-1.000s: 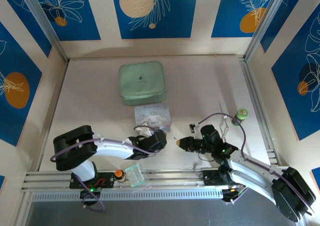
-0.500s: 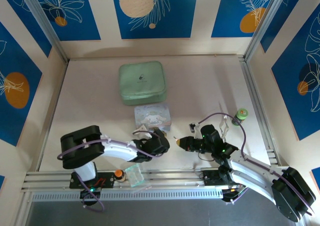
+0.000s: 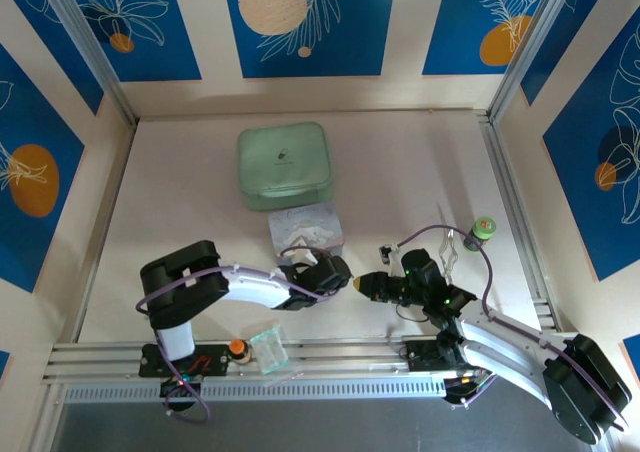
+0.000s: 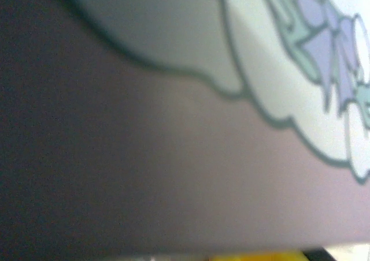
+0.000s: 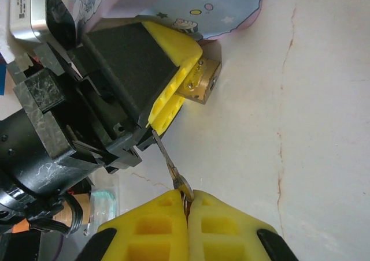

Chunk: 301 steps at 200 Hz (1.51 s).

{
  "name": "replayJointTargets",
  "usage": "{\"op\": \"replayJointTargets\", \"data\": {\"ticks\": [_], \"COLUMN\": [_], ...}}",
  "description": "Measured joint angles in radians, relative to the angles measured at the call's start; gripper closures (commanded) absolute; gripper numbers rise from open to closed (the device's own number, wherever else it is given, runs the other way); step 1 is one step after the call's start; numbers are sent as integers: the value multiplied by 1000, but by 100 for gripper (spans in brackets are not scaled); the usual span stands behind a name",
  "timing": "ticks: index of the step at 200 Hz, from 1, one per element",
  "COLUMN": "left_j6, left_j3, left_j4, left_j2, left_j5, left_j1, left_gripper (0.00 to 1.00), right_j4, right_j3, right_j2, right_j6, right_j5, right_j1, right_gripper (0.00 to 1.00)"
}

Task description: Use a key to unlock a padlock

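The right claw (image 5: 185,206) pinches the key (image 5: 169,167), its blade pointing to 11 o'clock. The padlock (image 5: 200,83) is at 12 o'clock from it, held in the tips of the left claw (image 3: 338,274).

Mint-green case (image 3: 284,165) behind cartoon tin (image 3: 305,227) (pastel), small green-capped bottle (image 3: 481,233) far right

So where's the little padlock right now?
In the right wrist view, the padlock sits at the tips of the left gripper, right beside the cartoon tin. From above, that spot is near the front middle of the table.
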<state>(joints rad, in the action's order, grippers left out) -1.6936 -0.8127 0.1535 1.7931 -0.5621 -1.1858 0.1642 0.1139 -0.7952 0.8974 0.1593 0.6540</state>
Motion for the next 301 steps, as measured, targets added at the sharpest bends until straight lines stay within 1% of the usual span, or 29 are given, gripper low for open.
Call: {"op": "replayJointTargets", "data": {"ticks": [7,24,42,56,76,99,110,126,152,173,192,209,231,301], "left_j6": [2,20,51,85,132,169,179,192,209,211,211,211,211,208], "left_j3": [1,14,43,77,135,192,207,223,257,270,283,285,285,285], "left_j4": [1,7,24,58,130,215,245,291,391,437,478,502,512,497], "left_j2": [-4,-19,-44,-66,-101,-130,-137,-136,-134,-134,-132,-127,-127,-141], "left_j5": [10,38,70,95,125,163,178,187,194,201,208,218,232,253], "left_j1": [3,8,9,13,19,35,43,48,54,58,58,58,58,65], "left_gripper": [90,92,93,93,93,93,94,97,98,98,98,98,99,100], "right_j4": [0,0,2,19,61,108,132,179,188,198,199,200,185,160], "right_j3": [0,0,0,0,5,40,63,88,122,140,155,165,180,236], "right_j2": [0,0,-2,-26,-114,-262,-322,-385,-461,-561,-647,-690,-695,-749], "right_j6": [0,0,0,5,19,47,62,85,97,98,94,86,70,49], "right_j5": [0,0,3,32,126,280,342,423,514,581,634,664,682,687], "right_j1": [0,-2,-15,-44,-117,-188,-193,-194,-216,-262,-276,-276,-277,-282], "right_gripper": [100,100,100,100,100,100,100,100,100,100,100,100,100,100]}}
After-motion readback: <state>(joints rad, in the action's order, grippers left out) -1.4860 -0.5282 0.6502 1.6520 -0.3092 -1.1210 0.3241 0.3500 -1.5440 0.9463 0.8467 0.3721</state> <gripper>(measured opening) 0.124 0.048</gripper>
